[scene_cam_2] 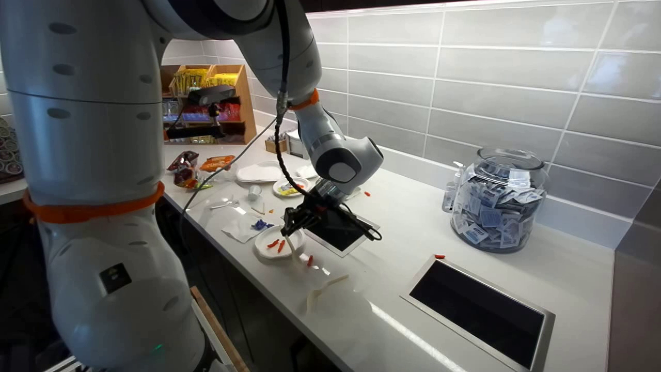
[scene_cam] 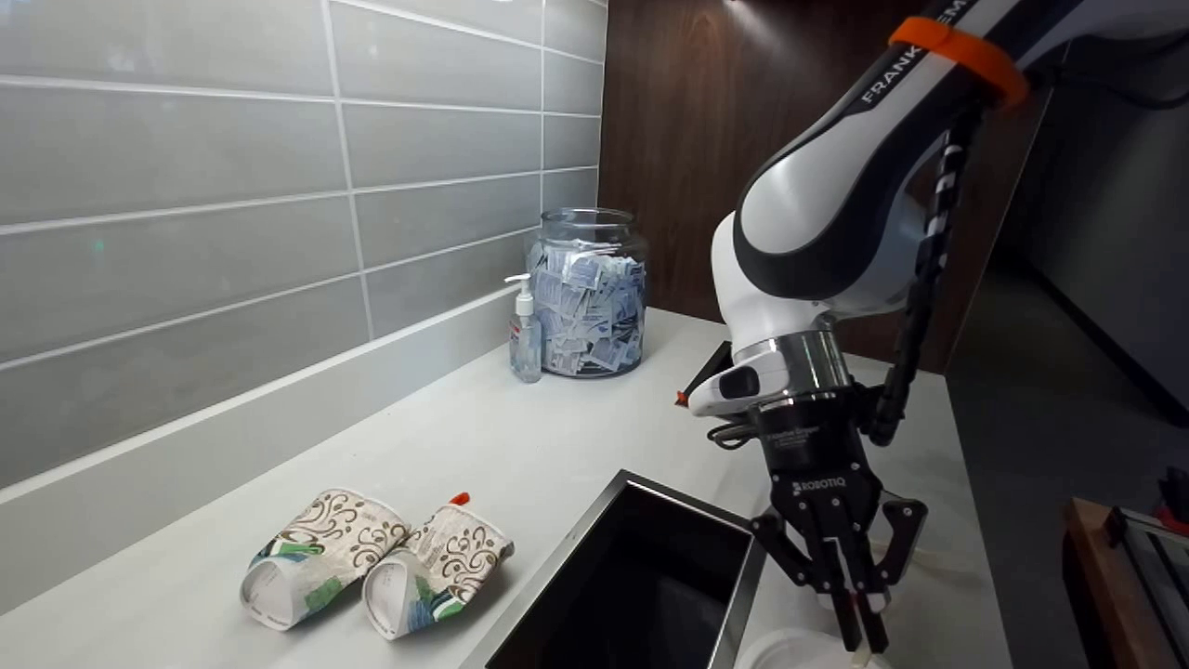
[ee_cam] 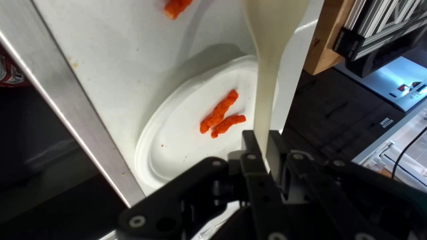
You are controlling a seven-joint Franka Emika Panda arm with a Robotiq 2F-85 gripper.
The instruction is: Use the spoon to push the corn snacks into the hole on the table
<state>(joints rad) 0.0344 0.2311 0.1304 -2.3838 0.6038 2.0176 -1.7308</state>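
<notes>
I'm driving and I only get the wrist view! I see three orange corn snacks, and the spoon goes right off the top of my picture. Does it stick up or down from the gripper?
Observer: Down. In an exterior view, the spoon slants down from the gripper toward the counter. Whether its end touches, I can't tell.
Operator: Okay! And are there more orange ones outside my picture?
Observer: At least one, it seems: in an exterior view, what looks like another corn snack lies by a corner of a second metal-framed hole.
</notes>
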